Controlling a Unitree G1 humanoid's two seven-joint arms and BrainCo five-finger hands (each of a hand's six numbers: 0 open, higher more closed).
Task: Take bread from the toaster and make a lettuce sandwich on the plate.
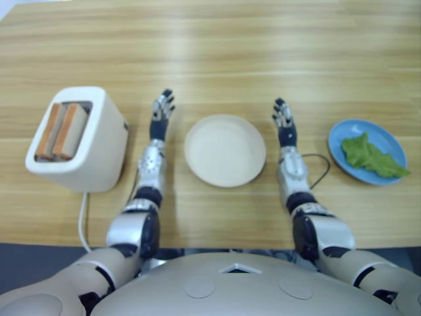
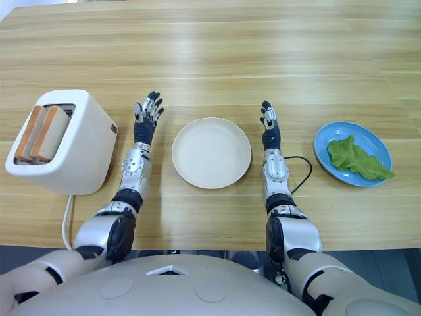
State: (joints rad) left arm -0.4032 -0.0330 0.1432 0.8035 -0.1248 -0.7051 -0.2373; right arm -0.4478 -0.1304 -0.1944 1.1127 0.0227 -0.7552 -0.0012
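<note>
A white toaster (image 1: 92, 148) stands at the left of the frame, with two browned slices of bread (image 1: 62, 130) upright side by side in its slots, tops poking out. A round cream plate (image 1: 225, 150) lies bare at the centre. A green lettuce (image 1: 373, 155) leaf lies flat on a blue dish (image 2: 365, 133) at the right.

The table (image 1: 263, 52) is light wood, smooth, with long grain lines and a soft shine. The toaster (image 1: 99, 151) looks like smooth cream plastic, not shiny. The bread (image 1: 62, 130) looks dry and rough. The plate (image 1: 225, 150) is matt. The blue plate (image 1: 342, 135) is smooth, the lettuce (image 1: 371, 157) crinkly.
</note>
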